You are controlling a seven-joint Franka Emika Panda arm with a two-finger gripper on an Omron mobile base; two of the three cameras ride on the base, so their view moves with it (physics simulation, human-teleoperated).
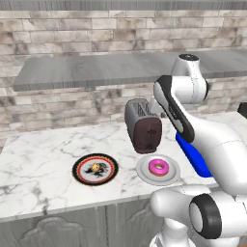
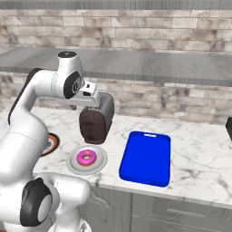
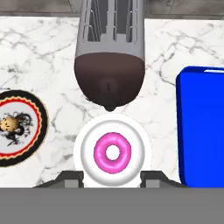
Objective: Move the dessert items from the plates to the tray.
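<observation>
While the hand [image 3: 112,175] hangs high above the pink doughnut [image 3: 112,151], its two tips stand wide apart and hold nothing. The doughnut lies in the middle of the pale plate [image 3: 87,140], near the front edge of the tabletop [image 1: 38,149]. I think the best move is to come straight down, with one tip on each side of the ring, and squeeze gently. The brown toaster [image 3: 109,65] stands just behind the plate, so the hand should lift up before it goes sideways. The blue tray [image 3: 203,127] waits beside the plate with lots of bare room. The small pastry [image 3: 6,124] sits on the patterned plate [image 3: 30,109].
</observation>
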